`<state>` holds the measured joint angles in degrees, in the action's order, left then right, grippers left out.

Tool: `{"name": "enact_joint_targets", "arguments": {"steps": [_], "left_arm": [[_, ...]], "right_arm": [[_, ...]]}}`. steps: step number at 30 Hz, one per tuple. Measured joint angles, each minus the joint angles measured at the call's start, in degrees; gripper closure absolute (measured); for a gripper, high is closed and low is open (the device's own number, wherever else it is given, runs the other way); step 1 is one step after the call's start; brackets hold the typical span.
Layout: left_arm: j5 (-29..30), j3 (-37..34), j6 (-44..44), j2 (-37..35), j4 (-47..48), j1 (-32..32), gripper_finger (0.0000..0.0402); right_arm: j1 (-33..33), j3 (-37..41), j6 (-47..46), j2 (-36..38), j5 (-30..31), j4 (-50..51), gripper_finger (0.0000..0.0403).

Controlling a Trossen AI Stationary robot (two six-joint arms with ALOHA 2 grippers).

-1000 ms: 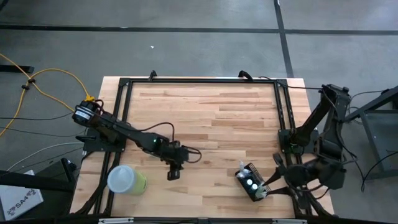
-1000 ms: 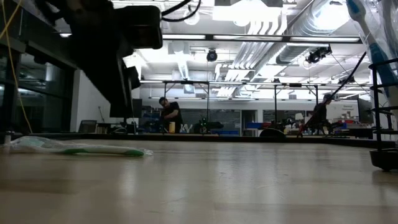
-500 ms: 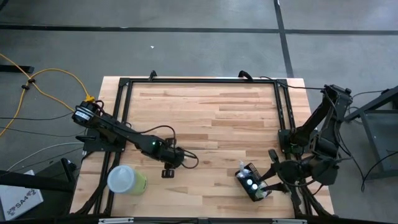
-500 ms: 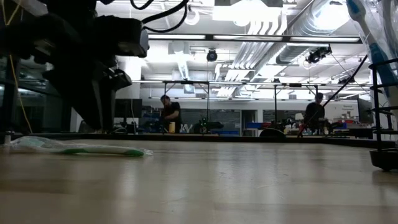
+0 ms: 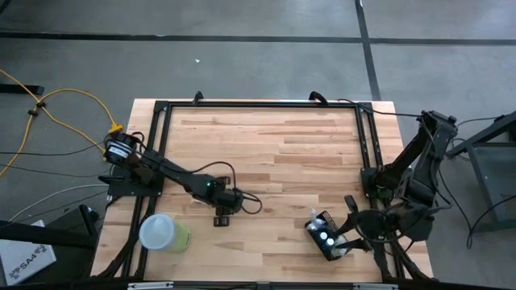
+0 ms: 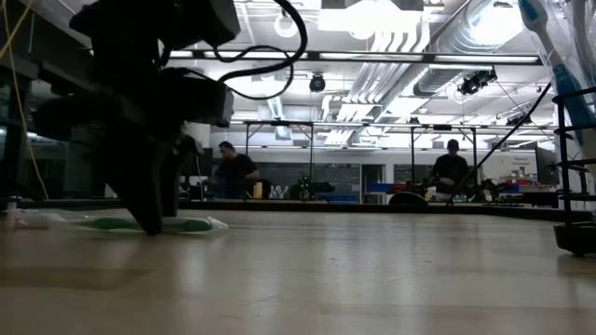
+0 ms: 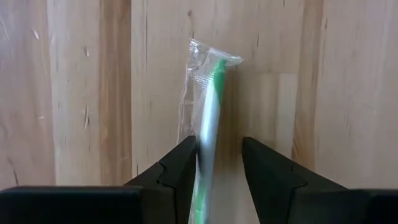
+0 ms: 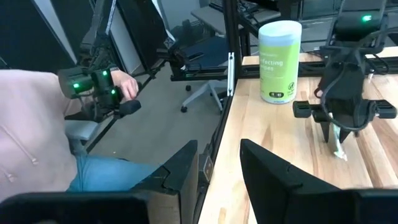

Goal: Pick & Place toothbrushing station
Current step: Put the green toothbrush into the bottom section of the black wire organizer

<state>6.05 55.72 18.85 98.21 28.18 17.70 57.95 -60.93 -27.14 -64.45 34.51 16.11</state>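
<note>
Lowering my left arm over the last second, I have brought my left pincer (image 7: pixel 217 163) down to the desk (image 5: pixel 266 145), so that its two fingers now stand apart on either side of the wrapped green toothbrush (image 7: pixel 207 118). That toothbrush lies flat in its clear sleeve on the near-left part of the desk, beside the lime-green tub of wipes. The fingers straddle it without pinching it yet, as far as I can judge from my wrist view. My right arm has swung slightly inward at the near-right corner; my right pincer (image 8: pixel 219 163) is apart and holds nothing, looking back across the desk. The toothbrushing station (image 5: pixel 327 237), the small black mesh box, sits near the desk's near-right edge, just in front of that right pincer and well apart from the toothbrush. I judge the grasp is about to happen: closing comes next, then a carry across to the station.
</note>
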Motion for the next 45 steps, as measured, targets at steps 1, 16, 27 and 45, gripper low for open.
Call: {"name": "enact_joint_targets", "arguments": {"steps": [1,16,27,45], "left_arm": [[-0.1,0.1,-0.1,0.4,-0.2,-0.3,0.0276],[-2.8,0.1,-1.4,2.5,-1.1,-3.6,0.0302],[-2.9,0.0,-1.0,2.5,-1.4,-3.6,0.0389],[5.2,1.5,-5.7,1.8,-0.8,0.0,0.0391]], "right_arm": [[0.0,0.0,0.0,-0.3,0.0,-0.1,0.0292],[0.0,0.0,0.0,-3.4,-1.0,-1.4,0.0292],[0.0,0.0,0.0,-3.4,-1.5,-1.4,0.0292],[0.0,0.0,0.1,-3.4,-1.4,-1.3,0.0292]]}}
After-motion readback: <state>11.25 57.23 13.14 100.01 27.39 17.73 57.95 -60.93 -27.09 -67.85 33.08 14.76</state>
